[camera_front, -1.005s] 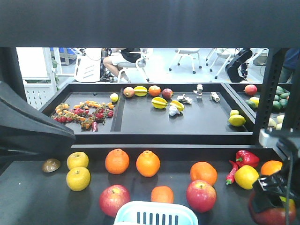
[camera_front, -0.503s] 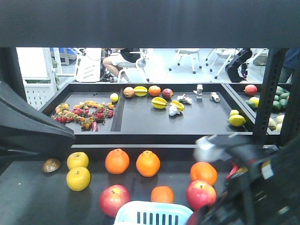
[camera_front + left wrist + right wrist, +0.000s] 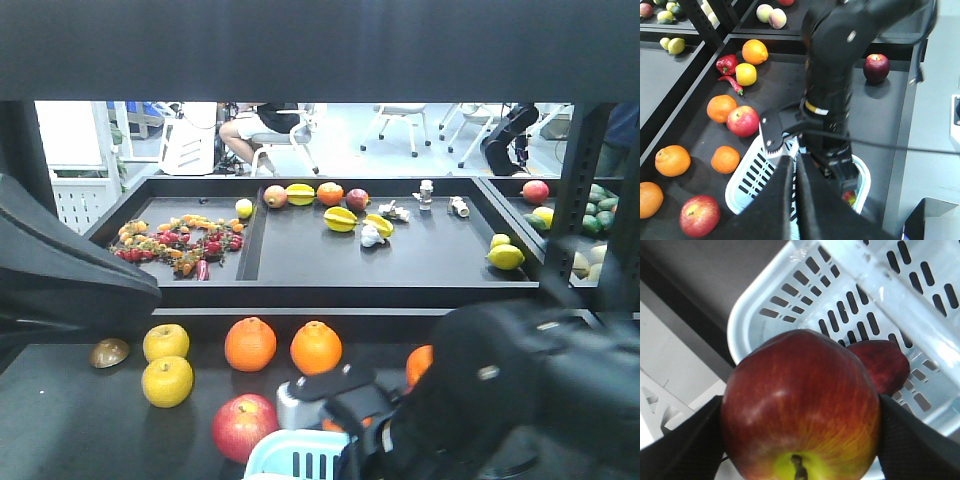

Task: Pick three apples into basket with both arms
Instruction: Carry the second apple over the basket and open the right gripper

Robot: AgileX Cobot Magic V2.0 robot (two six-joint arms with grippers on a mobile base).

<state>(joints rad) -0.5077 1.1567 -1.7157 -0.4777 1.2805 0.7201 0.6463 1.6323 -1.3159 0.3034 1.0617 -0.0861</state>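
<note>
We judge the task to be about halfway. One dark red apple [image 3: 880,365] lies on the floor of the basket [image 3: 790,290]. The right hand [image 3: 800,440] is clamped on a red-and-yellow apple [image 3: 800,400], with a black finger pressing it from either side, directly above the basket's open top. That fruit is not yet let go, so we count one in, one about to go in, and one left to fetch.

The left hand [image 3: 792,195] looks down on the basket with its fingers drawn together. Only a sliver shows between them and nothing is held, so the third apple probably falls to it. Candidates lie on the table [image 3: 60,420]:
- a red apple [image 3: 243,425] just left of the basket
- a second red apple [image 3: 742,121] touching an orange [image 3: 721,107]
- two yellow apples [image 3: 167,381] farther left

The basket sits at the near edge of the table, about the middle. In the front view it is largely hidden by the right arm [image 3: 520,390] bent over it. It is pale blue plastic with rounded corners, and rows of dark slots run along its walls and floor. A smooth pale band crossing it in the right wrist view is probably the hoop handle. It stands upright, with plenty of room left inside.
</note>
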